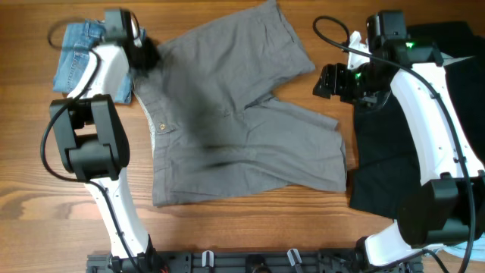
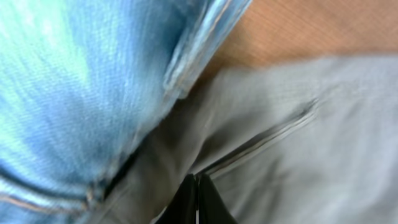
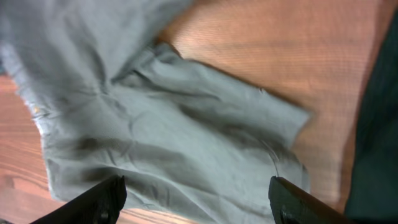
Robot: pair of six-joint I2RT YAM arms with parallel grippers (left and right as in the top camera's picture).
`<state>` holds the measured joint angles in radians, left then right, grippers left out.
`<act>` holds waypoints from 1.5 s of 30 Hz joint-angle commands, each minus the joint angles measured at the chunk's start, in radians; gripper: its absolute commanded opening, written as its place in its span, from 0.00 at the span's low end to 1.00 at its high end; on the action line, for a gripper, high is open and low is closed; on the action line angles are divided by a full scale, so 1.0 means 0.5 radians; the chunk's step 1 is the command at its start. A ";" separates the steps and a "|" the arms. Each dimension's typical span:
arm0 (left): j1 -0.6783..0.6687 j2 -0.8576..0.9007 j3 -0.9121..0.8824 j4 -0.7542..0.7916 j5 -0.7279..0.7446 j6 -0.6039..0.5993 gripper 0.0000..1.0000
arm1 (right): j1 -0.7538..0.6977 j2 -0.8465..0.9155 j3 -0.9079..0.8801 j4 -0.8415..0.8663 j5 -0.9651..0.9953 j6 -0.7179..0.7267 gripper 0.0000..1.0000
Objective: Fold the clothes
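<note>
Denim shorts [image 2: 74, 81] fill the left of the left wrist view, with the left fingers [image 2: 211, 205] at the bottom edge pressed together, seemingly pinching the upper waistband corner of the grey shorts [image 1: 235, 121]. The right fingers [image 3: 102, 202] are spread wide and empty, hovering over bare tabletop [image 1: 250, 227] just right of the upper leg. In the overhead view, the grey shorts lie flat and unfolded at centre frame. Their waistband runs down the left side and both legs point right, the upper one angling toward the top of the frame. The long axis runs left to right, tilted slightly counter-clockwise. A black garment [image 1: 379, 178] lies at the right edge under the right arm.

Step in hand, as judged: taking hold for the first fold, no crease made yet. The next move probably calls for the right fingers to grip a hem, then both arms to carry one half over the other, edges aligned.
</note>
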<state>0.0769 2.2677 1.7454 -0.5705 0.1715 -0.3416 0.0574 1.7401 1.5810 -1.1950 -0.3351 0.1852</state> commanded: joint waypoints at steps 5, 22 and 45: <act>0.035 -0.118 1.119 -1.269 -0.061 0.224 0.15 | -0.003 -0.005 -0.593 0.032 0.229 0.272 0.75; -0.311 -0.117 -0.195 -1.241 -0.026 0.303 0.25 | -0.043 -0.014 -0.816 1.682 -0.003 0.249 0.75; 0.008 -0.128 -0.659 -0.189 -0.225 -0.141 0.04 | -0.174 -0.031 -0.924 0.526 0.021 0.027 0.76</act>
<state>0.0330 2.1197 1.4609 -0.6735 0.0765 -0.3920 -0.0319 1.7393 1.1511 -0.9672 -0.3714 0.1806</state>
